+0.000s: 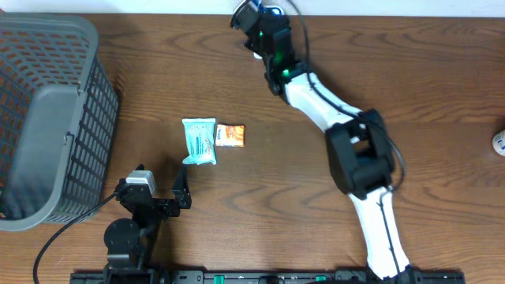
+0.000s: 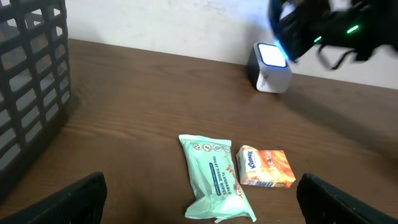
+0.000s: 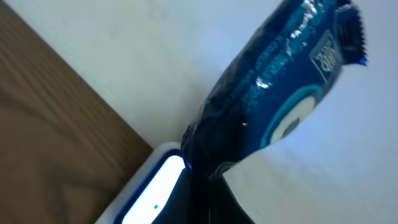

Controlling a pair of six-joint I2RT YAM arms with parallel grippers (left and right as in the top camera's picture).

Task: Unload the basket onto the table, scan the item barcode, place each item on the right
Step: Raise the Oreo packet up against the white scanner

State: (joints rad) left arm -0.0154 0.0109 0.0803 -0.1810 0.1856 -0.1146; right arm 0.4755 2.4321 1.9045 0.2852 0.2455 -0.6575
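- Presenting stage, by the look of it: blue packet pinched tight in right gripper, just above scanner.
- Left gripper spread wide, empty, well away from scanner.
- Next, probably: turning barcode toward scanner's lit window.

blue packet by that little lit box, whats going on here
The right gripper is shut on a shiny blue foil packet, holding it close to the small grey scanner box with the lit window at the far edge of the wooden table. The left gripper hangs open near a pale green wipes pack and an orange tissue pack, both lying flat on the table.
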